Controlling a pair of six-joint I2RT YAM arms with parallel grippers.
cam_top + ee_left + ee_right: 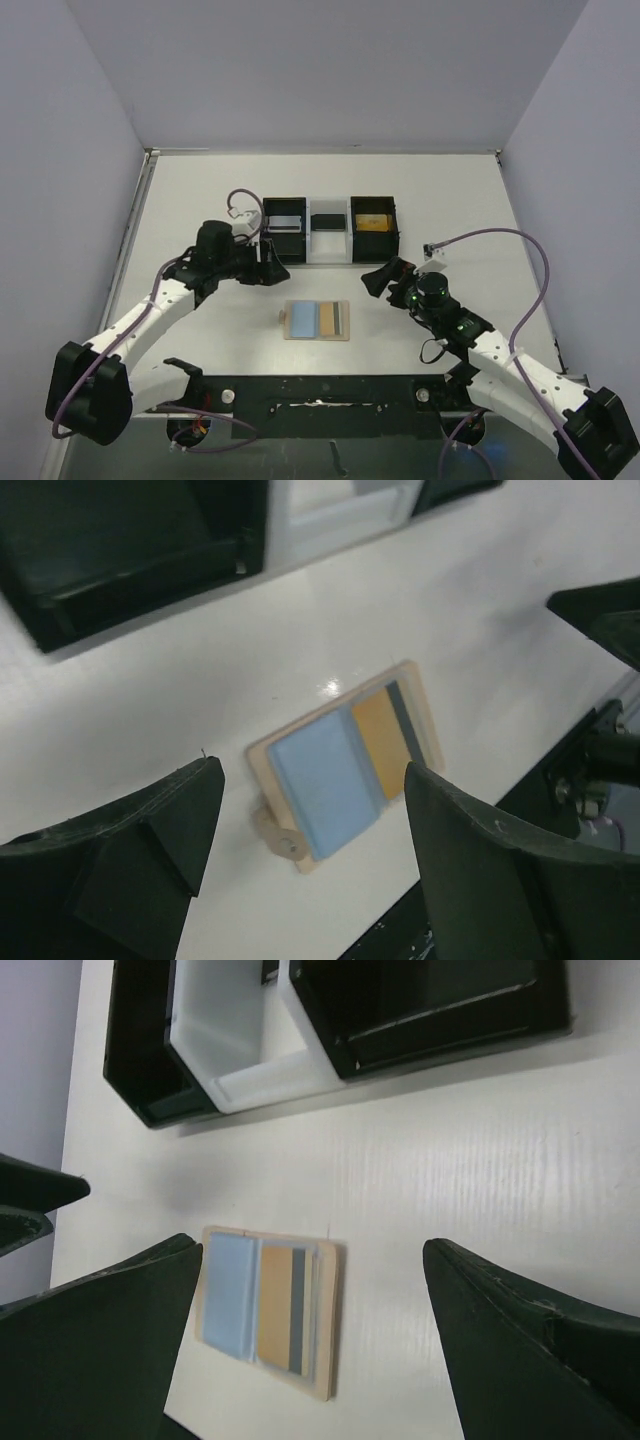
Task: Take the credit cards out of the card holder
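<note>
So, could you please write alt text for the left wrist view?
A tan card holder lies flat on the white table, a light blue card and an orange one showing in it, framed by the open black fingers of the left hand. A black-and-white tray sits beyond.

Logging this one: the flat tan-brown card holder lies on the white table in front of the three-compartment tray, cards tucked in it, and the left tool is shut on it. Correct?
Not quite. The left tool is open and clear of the flat tan-brown card holder, gripping nothing, as the left wrist view shows. The rest holds.
</note>
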